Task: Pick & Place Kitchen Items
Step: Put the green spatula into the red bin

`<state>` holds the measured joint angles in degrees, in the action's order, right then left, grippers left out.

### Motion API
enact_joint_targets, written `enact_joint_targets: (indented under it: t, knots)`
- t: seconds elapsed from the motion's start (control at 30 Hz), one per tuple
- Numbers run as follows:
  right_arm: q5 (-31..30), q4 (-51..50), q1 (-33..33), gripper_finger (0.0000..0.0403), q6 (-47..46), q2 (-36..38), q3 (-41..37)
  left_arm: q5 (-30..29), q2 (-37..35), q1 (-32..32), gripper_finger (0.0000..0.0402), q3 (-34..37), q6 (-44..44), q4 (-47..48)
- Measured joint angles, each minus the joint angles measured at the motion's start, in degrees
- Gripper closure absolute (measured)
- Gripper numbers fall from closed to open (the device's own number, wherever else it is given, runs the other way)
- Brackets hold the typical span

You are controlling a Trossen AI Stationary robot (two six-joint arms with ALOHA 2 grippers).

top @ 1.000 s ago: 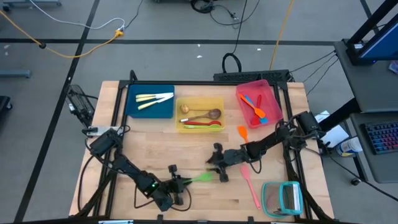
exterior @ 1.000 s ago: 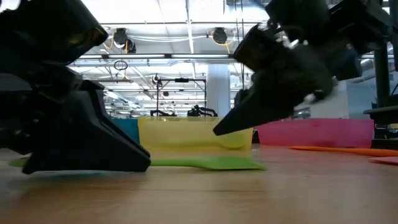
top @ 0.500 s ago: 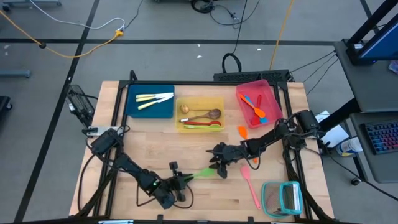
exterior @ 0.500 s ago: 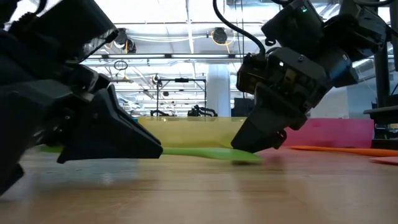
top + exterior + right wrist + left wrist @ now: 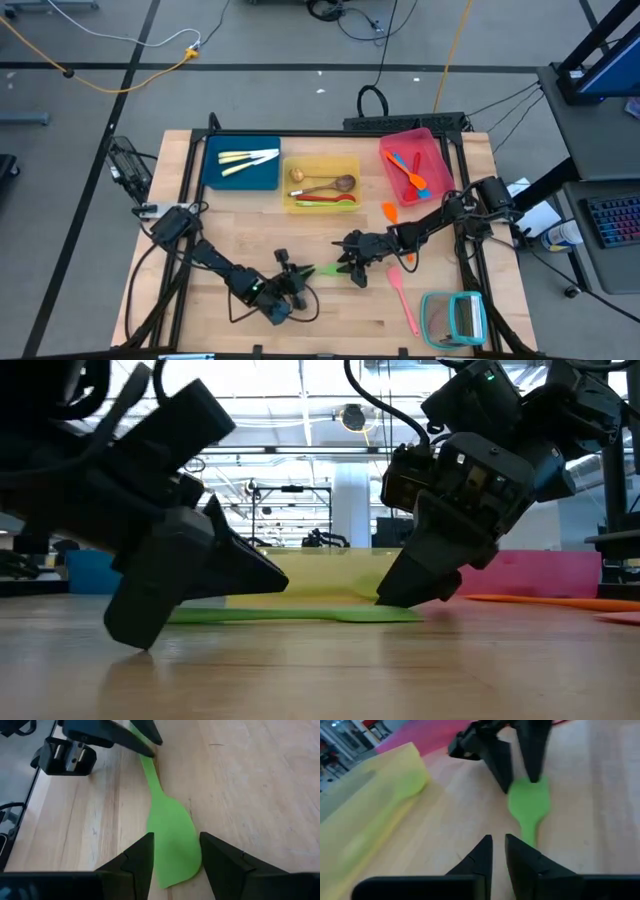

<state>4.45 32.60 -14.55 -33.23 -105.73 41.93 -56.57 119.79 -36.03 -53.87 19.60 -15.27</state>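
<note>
High view: the green spatula (image 5: 322, 269) lies flat on the counter (image 5: 230, 225), in front of the yellow tray (image 5: 321, 199). The left gripper (image 5: 297, 281) is at its handle end and the right gripper (image 5: 352, 270) at its blade end.

Low view: the spatula (image 5: 300, 615) is a thin strip lying flush with the wood, in front of the yellow tray. It looks light. Being so low, it would be hard to get fingers under; a pinch across its edges seems the better hold.

Left wrist view: the left fingers (image 5: 482, 857) are nearly together, only a narrow slit between them, and nothing is in it. The handle (image 5: 529, 831) runs just beside one tip, so they appear released from it. The blade (image 5: 530, 800) sits under the other arm's dark fingers, on the side away from the yellow tray (image 5: 375, 805).

Right wrist view: the right fingers (image 5: 140, 855) stand spread, one on each side of the broad blade (image 5: 172, 837), not yet clenched. The blade looks like soft silicone that may flex and slip. The narrow neck (image 5: 151, 775) looks stiffer and is probably the surer place to grip.
</note>
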Motion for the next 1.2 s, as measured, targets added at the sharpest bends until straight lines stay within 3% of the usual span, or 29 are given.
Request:
enact_joint_targets:
  t: [0.17,0.27,0.6,0.73,0.97,1.2]
  knots:
    - [0.17,0.12,0.00,0.0258,0.02,-0.02,0.00,1.50,0.02,2.10,0.0393,-0.02,0.58,-0.02]
    - [0.15,-0.07,0.00,0.0278,0.09,-0.04,0.00,3.84,0.00,2.94,0.0396,-0.02,0.67,-0.02]
    - [0.09,-0.68,-0.35,0.0393,1.22,-0.04,0.00,5.75,0.37,3.64,0.0342,0.18,-4.69,-10.55]
    - [0.12,-0.67,-0.39,0.0394,2.17,-0.04,0.00,11.25,-1.10,3.73,0.0308,0.20,-6.33,-10.66]
    - [0.16,-0.57,-0.45,0.0400,2.43,-0.04,-0.01,24.46,-6.78,5.03,0.0223,0.09,1.51,-5.97]
    - [0.06,1.04,-1.66,0.0401,3.95,-0.04,-0.07,26.19,-7.23,5.09,0.0187,0.06,9.13,6.26]
